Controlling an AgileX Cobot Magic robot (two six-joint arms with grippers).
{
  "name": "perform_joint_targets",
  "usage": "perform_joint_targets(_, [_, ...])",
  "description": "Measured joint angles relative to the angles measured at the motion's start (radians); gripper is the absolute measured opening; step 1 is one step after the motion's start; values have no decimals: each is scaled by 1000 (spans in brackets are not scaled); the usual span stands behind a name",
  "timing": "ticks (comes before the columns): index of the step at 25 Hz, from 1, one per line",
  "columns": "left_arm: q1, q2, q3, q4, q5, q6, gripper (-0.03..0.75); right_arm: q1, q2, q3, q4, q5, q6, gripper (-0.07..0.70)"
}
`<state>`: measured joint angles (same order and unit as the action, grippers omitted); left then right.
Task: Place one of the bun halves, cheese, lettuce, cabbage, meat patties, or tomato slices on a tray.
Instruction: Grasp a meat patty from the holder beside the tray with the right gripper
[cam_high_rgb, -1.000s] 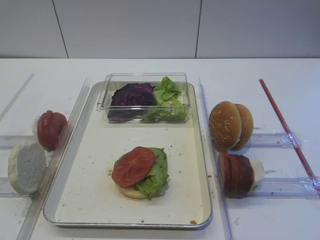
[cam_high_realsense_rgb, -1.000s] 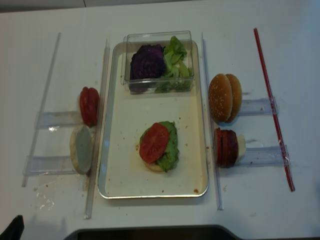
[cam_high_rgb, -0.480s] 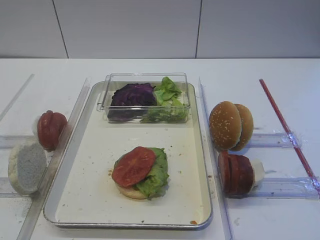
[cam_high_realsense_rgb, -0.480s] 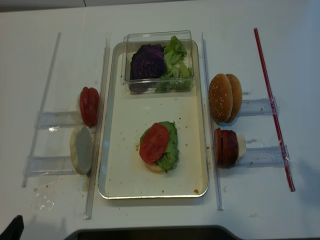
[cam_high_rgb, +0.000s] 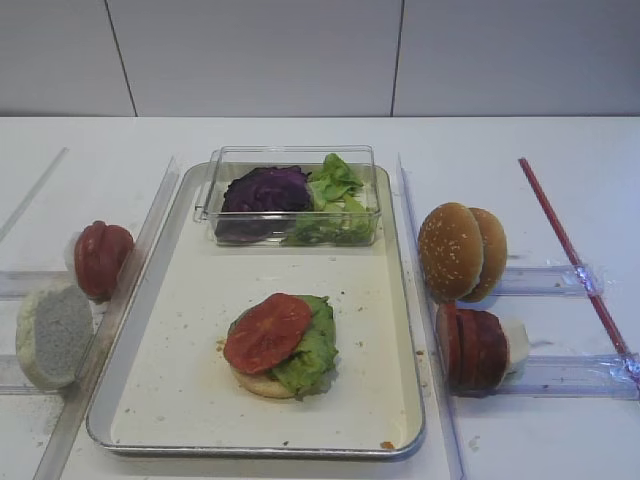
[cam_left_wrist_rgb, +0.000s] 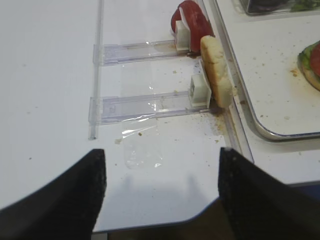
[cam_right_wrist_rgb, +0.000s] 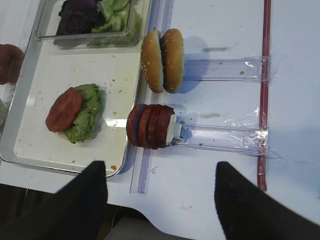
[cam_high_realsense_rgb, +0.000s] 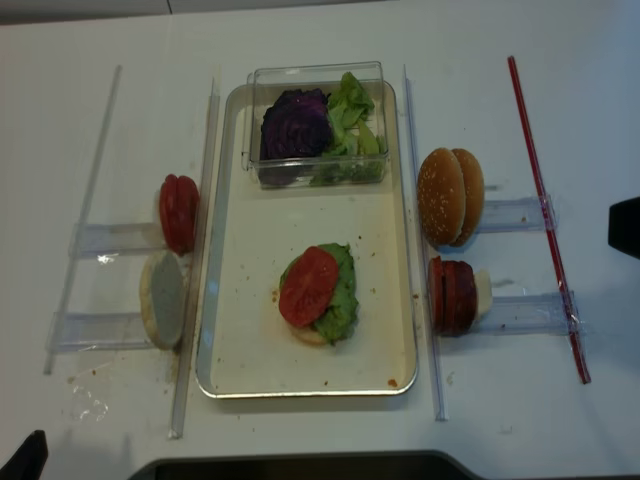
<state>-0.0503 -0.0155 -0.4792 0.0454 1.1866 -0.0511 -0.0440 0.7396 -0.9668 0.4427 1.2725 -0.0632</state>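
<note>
Nothing among the food has moved, but a dark bit of my right arm (cam_high_realsense_rgb: 626, 227) now pokes in at the right edge of the top view, where it was not before.

My right gripper (cam_right_wrist_rgb: 159, 167) is partly open and holds nothing. It hangs over the table, near the meat patties (cam_right_wrist_rgb: 150, 126) but not touching them. My left gripper (cam_left_wrist_rgb: 161, 152) is partly open too, with nothing in it, near the pale bun half (cam_left_wrist_rgb: 216, 77) and the tomato slices (cam_left_wrist_rgb: 190, 15) on that side.

The tray (cam_high_rgb: 190, 330) has a small stack in its middle: a bun bottom (cam_high_rgb: 260, 385), lettuce (cam_high_rgb: 312, 350), and a tomato slice (cam_high_rgb: 265, 332) on top. I think a patty goes there next.

What could go wrong? The patties stand on edge, pressed tight together on a clear rail (cam_right_wrist_rgb: 220, 137). If I come down a little off, I might pinch two at once, or push the whole row over. The sesame bun halves (cam_right_wrist_rgb: 162, 60) stand just beside them, so a wide swing could bump those off their rail.

The tomato slice sits tilted on the bumpy lettuce. A patty dropped on one side might slide off, or pull the tomato with it. Dropping it from too high could knock the stack apart.
</note>
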Motion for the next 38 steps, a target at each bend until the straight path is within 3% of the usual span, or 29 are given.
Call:
perform_joint_targets(28, [0,0,0,2,0,-5,440,6,247,-50,17,-16,-15,458])
perform_joint_targets(38, [0,0,0,10,0,-12,440,243,394,-98,-114,-22,116,457])
